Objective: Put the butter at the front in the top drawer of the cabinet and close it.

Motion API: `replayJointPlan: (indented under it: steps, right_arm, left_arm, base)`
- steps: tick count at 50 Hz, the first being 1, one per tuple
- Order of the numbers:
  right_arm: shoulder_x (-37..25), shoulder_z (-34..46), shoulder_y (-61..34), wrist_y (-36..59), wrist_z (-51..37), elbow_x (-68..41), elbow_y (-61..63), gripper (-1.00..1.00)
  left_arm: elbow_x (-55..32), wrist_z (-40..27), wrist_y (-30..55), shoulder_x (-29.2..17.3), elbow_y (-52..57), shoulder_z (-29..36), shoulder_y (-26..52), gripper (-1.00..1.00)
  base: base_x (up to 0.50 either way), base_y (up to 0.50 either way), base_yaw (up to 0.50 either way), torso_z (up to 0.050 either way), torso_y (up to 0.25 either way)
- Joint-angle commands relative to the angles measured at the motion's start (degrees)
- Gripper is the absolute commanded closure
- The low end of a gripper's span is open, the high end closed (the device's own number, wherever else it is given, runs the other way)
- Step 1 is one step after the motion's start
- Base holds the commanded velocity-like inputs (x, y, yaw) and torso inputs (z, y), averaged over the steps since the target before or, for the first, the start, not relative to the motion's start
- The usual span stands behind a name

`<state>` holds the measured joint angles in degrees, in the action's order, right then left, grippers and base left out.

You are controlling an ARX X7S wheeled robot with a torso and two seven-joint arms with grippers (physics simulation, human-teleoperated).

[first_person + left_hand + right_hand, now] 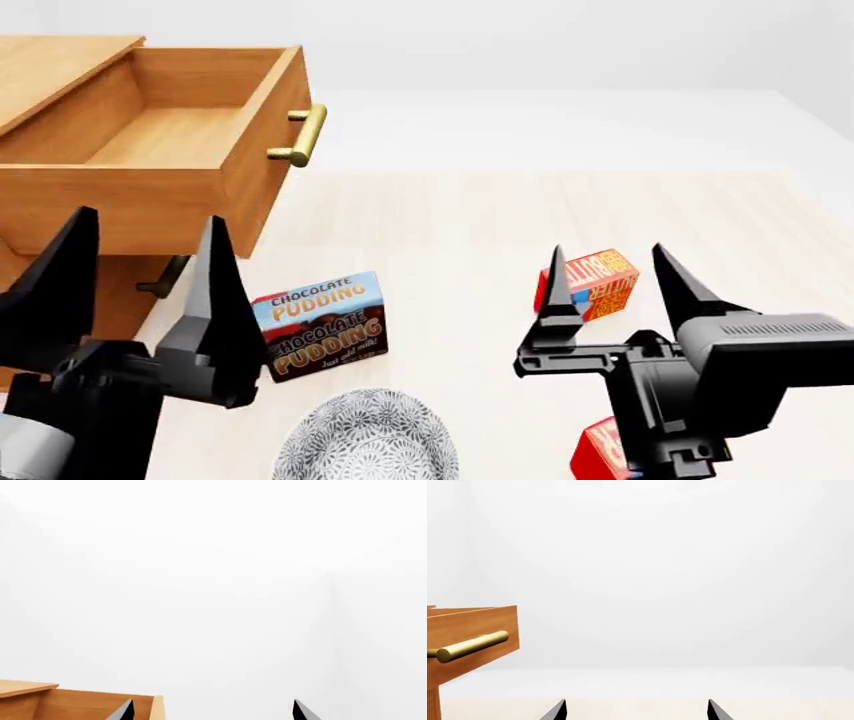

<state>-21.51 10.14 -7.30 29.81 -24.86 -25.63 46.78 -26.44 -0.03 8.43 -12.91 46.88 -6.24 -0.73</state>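
Observation:
The cabinet [54,300] stands at the left with its top drawer [174,130] pulled open and empty; its brass handle [302,134] faces right. One butter carton [597,284] lies on the table beyond my right gripper [607,250], seen between its open fingers. A second butter carton [599,452] shows at the bottom edge, mostly hidden under that arm. My left gripper [147,222] is open and empty in front of the drawer. The left wrist view shows open fingertips [125,711] and drawer wood [80,705]. The right wrist view shows the drawer handle [470,646] and open jaws.
A brown-and-blue Chocolate Pudding box [324,325] lies between the grippers. A patterned grey bowl [368,440] sits at the near edge. The lower drawer's handle [160,276] shows under the open drawer. The pale wooden table [454,220] runs to a white wall.

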Motion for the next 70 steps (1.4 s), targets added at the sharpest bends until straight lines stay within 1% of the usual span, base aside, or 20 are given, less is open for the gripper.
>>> replayJointPlan:
  steps: [1,2,6,10,13,16,19,29,38,70]
  right_arm:
    - [-0.49,-1.73,-2.56,2.2,-0.68,-2.43,-0.01,-1.0]
    - [-0.57,-2.21,-3.51,3.34,-0.97,-3.31,0.01,-1.0]
    - [-1.04,-5.42,-11.5,12.68,-3.69,-9.98,-0.57,-1.0]
    - [-1.12,-7.07,-20.72,21.47,-5.65,-16.03,-3.08,-1.0]
    - [-1.01,-8.08,-26.03,25.38,-6.45,-18.92,-5.25,-1.0]
    - [0.45,-11.47,-30.78,28.84,-7.51,-24.02,-8.65,-1.0]
    - [1.12,-12.96,-33.42,30.21,-8.05,-26.13,-11.08,-1.0]
    - [1.74,-13.82,-37.9,31.65,-8.53,-27.6,-16.25,-1.0]
    - [1.65,-13.19,-39.98,32.24,-8.87,-27.54,-18.15,-1.0]
    - [2.02,-13.42,-43.99,34.88,-12.22,-30.45,-18.23,-1.0]
  left_arm:
    - [2.33,2.36,-8.51,2.04,-2.21,0.12,-3.66,-1.0]
    - [2.4,2.33,-8.58,2.01,-2.24,0.18,-3.63,-1.0]
    - [3.15,1.7,-8.23,1.72,-1.76,0.34,-3.07,-1.0]
    - [3.87,1.22,-7.89,1.25,-1.34,0.43,-2.33,-1.0]
    - [3.81,0.88,-7.76,0.94,-1.02,0.23,-1.73,-1.0]
    - [3.5,0.66,-7.89,0.62,-0.46,-0.09,-1.31,-1.0]
    - [3.25,0.51,-8.11,0.36,-0.17,-0.37,-1.05,-1.0]
    - [2.91,0.48,-9.02,-0.18,-0.61,-0.69,-1.1,-1.0]
    - [2.8,0.47,-9.51,-0.68,-0.44,-0.53,-1.25,-1.0]
    - [2.03,0.24,-11.62,-2.01,0.54,-0.43,-2.96,-1.0]
  base:
    - [0.0,0.0,0.0,0.0,0.0]
    - [0.0,0.0,0.0,0.0,0.0]
    - [0.0,0.0,0.0,0.0,0.0]
    - [0.0,0.0,0.0,0.0,0.0]
    - [0.0,0.0,0.0,0.0,0.0]
    - [0.0,0.0,0.0,0.0,0.0]
    - [0.0,0.0,0.0,0.0,0.0]
    - [0.0,0.0,0.0,0.0,-0.109]
    - [0.0,0.0,0.0,0.0,-0.135]
    - [0.0,0.0,0.0,0.0,-0.159]
